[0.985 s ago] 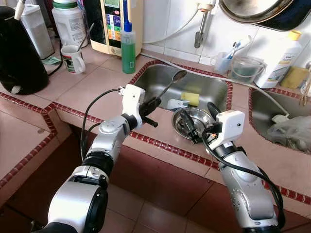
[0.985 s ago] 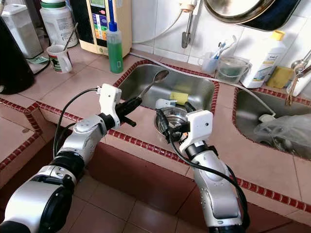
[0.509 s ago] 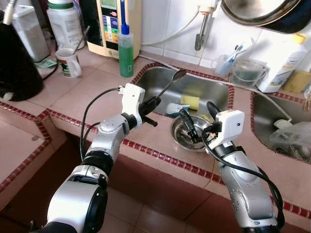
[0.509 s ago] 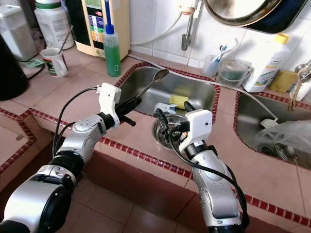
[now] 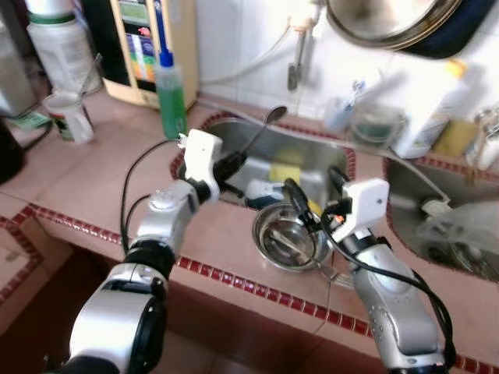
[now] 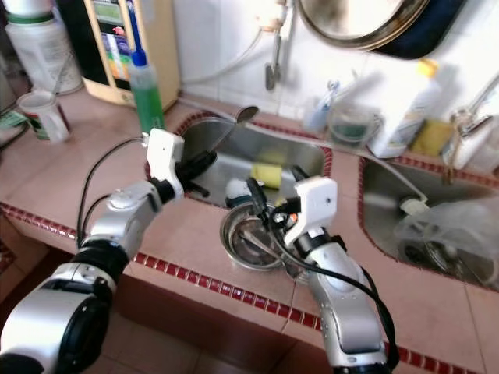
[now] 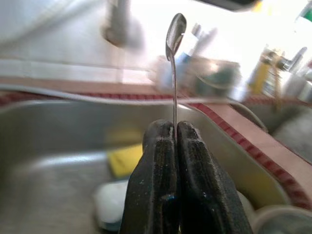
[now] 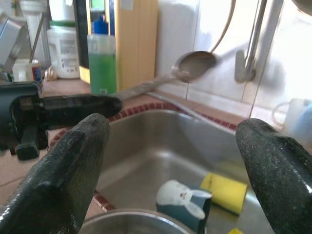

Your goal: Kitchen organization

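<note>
One spoon [image 5: 261,132] is pinched by its handle between the closed fingers of the left gripper [image 5: 228,165], bowl end up, held over the near edge of the steel sink [image 5: 312,152]. The right gripper [image 5: 312,204], fingers spread apart, hovers just above a metal bowl [image 5: 290,240] sitting on the pink-tiled counter [image 5: 101,167] w/ dark red trim. In the sink: yellow sponge [image 5: 285,173] & a small white-blue item [image 8: 181,198]. Further out, green soap bottle [image 5: 169,93], mug [image 5: 69,117], white tile wall [image 5: 234,31], pan [image 5: 390,19] hanging overhead.
</note>
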